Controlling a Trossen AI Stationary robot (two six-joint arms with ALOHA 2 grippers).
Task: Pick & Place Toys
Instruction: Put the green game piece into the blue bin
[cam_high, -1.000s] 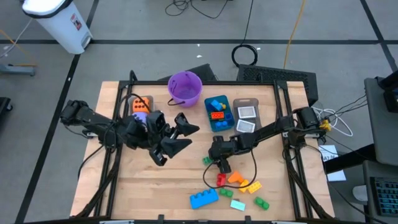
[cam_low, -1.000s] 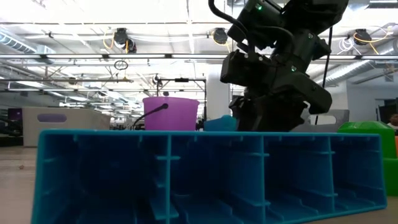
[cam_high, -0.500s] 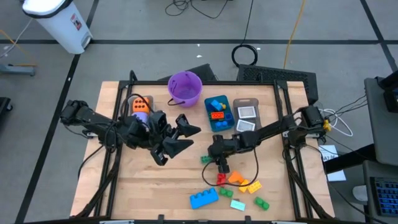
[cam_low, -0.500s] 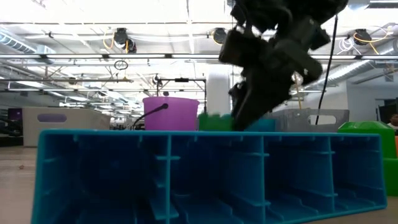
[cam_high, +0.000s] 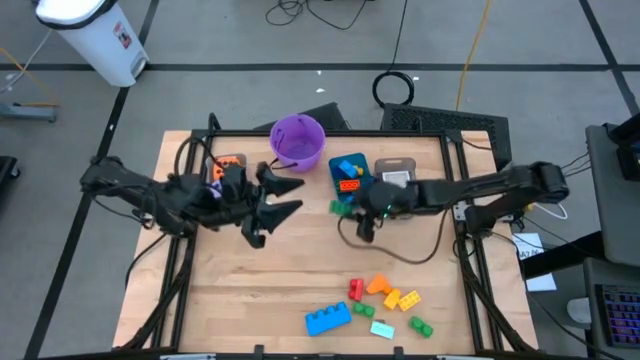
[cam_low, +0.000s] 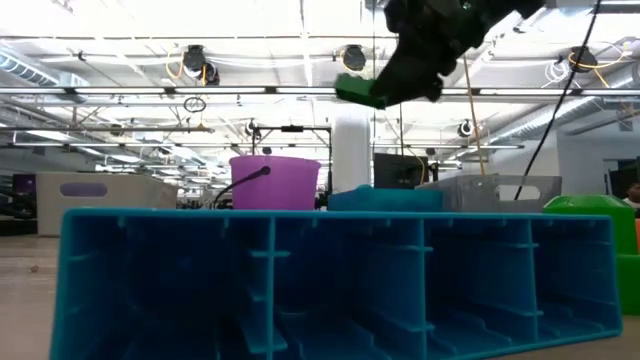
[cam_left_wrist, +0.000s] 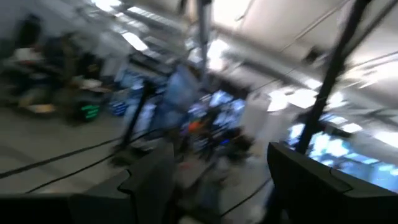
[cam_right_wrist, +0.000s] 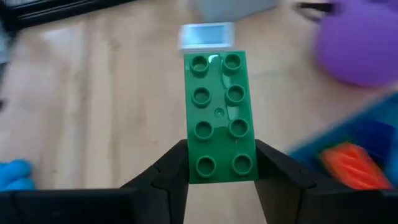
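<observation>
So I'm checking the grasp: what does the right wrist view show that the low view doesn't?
Only the right wrist view shows the eight studs on the green brick, and the fingers pinching its sides. Only the low view shows it lifted high above the large blue brick. Both show the right gripper holding it, and the purple bucket.

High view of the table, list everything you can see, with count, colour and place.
Green plastic brick: one, held in the right gripper, beside the teal bin.
Purple plastic bucket: one, table's far edge.
Teal bin: one, right of the bucket, holding blue and orange bricks.
Clear bin with picture cards: right of the teal bin.
Orange and purple dice: far left, partly hidden.
Loose plastic bricks: blue, red, orange, yellow, green, near edge.
Left gripper: open, mid-table.
Right gripper: shut on the green brick.
</observation>
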